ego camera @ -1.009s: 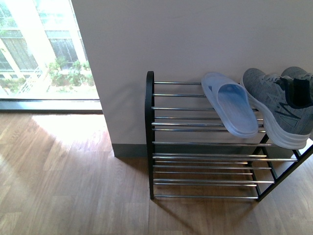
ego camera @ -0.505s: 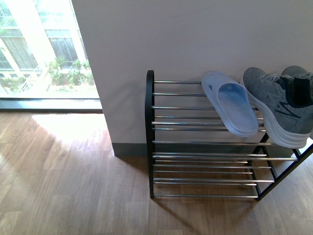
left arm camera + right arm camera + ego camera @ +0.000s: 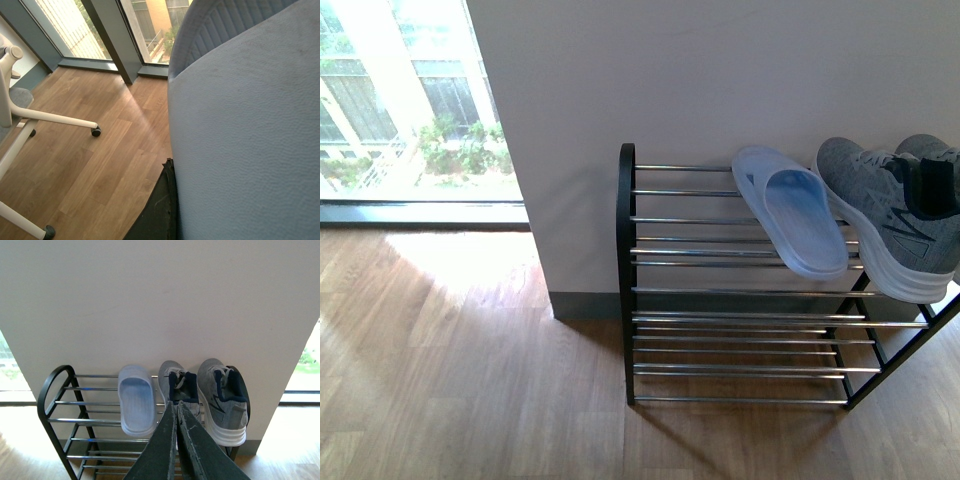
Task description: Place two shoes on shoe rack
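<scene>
Grey shoes [image 3: 202, 392] both sit side by side on my rack's [image 3: 626, 270] top shelf, against the wall, a pale blue slipper [image 3: 790, 210] just beside them. Right gripper [image 3: 176, 412] jaws pressed together, holding nothing. Left jaws: can't tell, blue-grey surface fills the right half of that view.

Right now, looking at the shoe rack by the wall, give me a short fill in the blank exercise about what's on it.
1. On the top shelf of the shoe rack stand ____ grey sneakers.
2. Beside the sneakers lies one pale blue ____.
3. The right gripper has its fingers ____ and holds nothing.
4. The rack's lower shelves hold ____ shoes.

Missing words: two; slipper; closed; no
</scene>
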Available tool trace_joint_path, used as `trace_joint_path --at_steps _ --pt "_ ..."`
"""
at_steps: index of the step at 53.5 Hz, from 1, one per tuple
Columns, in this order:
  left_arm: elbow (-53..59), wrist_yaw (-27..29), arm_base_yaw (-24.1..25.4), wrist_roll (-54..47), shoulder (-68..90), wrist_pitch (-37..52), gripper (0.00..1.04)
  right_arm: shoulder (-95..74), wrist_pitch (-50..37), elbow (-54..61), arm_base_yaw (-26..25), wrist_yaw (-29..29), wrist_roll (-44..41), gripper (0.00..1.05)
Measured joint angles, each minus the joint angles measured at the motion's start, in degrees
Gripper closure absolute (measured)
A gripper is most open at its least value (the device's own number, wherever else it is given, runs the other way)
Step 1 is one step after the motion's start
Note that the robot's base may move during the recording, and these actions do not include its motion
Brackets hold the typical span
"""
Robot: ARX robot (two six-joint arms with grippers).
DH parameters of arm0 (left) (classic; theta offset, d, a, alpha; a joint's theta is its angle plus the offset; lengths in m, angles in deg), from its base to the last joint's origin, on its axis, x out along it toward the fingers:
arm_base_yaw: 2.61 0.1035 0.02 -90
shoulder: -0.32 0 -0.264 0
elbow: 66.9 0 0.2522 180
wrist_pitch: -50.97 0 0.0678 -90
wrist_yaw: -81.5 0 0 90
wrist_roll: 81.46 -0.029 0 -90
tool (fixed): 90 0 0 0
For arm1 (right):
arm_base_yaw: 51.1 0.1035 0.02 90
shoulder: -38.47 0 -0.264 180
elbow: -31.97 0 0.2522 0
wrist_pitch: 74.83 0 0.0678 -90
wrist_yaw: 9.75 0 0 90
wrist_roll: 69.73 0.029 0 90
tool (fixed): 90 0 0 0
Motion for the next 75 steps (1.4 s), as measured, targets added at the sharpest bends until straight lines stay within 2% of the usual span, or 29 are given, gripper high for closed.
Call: trace_joint_path --at_steps 6,27,31,40,44,49,52,61,75 --pt "0.0 0.0 0.0 0.0 0.0 0.0 1.03 0.0 0.0 0.0 0.0 0.0 0.0 1.02" --pt "0.0 0.2 0.3 0.0 0.0 0.0 1.03 0.1 0.0 0.0 0.0 -0.2 0.0 0.19" --pt "0.0 0.2 0.3 0.0 0.0 0.0 1.03 0.1 0.0 0.0 -0.1 -0.2 0.0 0.08" --pt "-0.1 -0.4 -0.2 0.0 0.0 0.0 1.03 0.2 0.1 0.0 -0.1 0.4 0.0 0.09" --pt "-0.1 -2.6 -0.6 0.6 -0.2 -0.2 1.03 0.2 0.1 0.0 -0.1 0.3 0.0 0.09" --pt "-0.6 -10.8 -3.4 8.3 -8.0 -9.6 1.03 0.2 0.1 0.0 -0.1 0.2 0.0 0.09" --pt "-2.2 -12.4 -6.3 13.6 -12.5 -15.6 1.03 0.2 0.1 0.0 -0.1 0.2 0.0 0.09" --pt "-16.8 -12.2 -11.1 20.0 -6.6 -29.4 1.03 0.2 0.1 0.0 -0.1 0.1 0.0 0.09" --pt "-39.0 -12.1 -15.5 18.1 6.1 -43.6 1.03 0.2 0.1 0.0 -0.1 0.1 0.0 0.09"
